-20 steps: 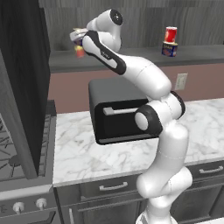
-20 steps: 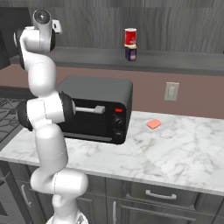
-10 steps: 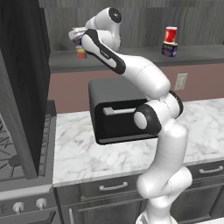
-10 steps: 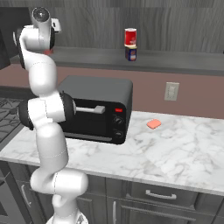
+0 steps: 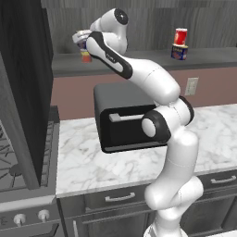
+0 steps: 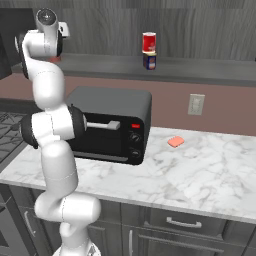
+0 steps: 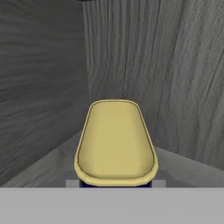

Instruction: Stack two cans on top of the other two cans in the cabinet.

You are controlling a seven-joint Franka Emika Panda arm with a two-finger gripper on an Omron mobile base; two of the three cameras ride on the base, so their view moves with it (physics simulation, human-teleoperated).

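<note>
Your risk at this moment was a toppled stack: the short orange-red can (image 5: 86,56) offered a narrow top, and a can let go off-centre or tilted would, in all likelihood, have rolled off the cabinet (image 5: 139,60) ledge toward the oven (image 5: 121,121) below. A sideways brush of the wrist could equally have knocked the lower can over.

The gripper (image 5: 82,40) was raised at the left end of the ledge, directly above the orange-red can, with the dark-blue can (image 7: 115,140) under the hand. In the hand view its yellow top sat centred just ahead of the camera, against the corner of the wood-grained back panel (image 7: 175,65). You could not tell from these pictures whether the fingers were spread or pinching the can, nor whether the can was already resting on the one beneath.

Well to the right along the same ledge, the red can (image 6: 149,42) stood upright on the other dark-blue can (image 6: 149,61), that pair looking finished. A small orange sponge (image 6: 175,142) lay on the counter (image 6: 210,170).
</note>
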